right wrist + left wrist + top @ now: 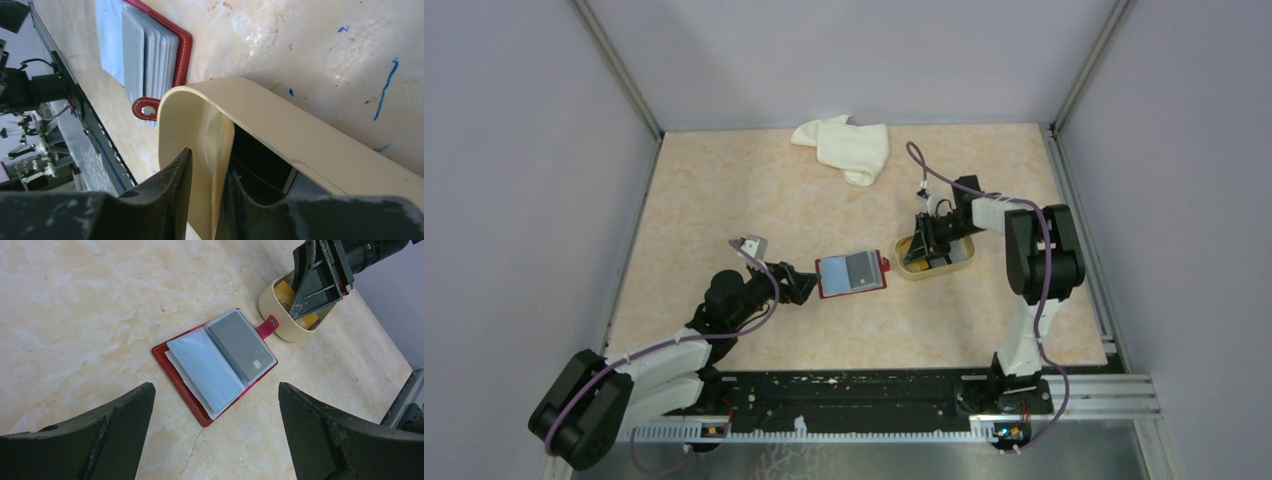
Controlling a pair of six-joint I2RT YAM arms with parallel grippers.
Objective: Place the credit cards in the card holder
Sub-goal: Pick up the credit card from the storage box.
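The dark red card holder (852, 272) lies open at mid-table, clear sleeves up, a grey card (240, 345) in its right sleeve and its snap tab (147, 109) pointing at the tray. My left gripper (215, 390) hovers wide open just short of its near corner, holding nothing. Yellow credit cards (284, 292) sit in the beige tray (280, 330). My right gripper (210, 162) reaches down into that tray, both fingers inside its curved wall (200, 120), closing around an upright yellow card.
A crumpled white cloth (846, 147) lies at the back of the table. The black and metal mounting rail (854, 410) runs along the near edge. Enclosure walls stand on the left, right and back.
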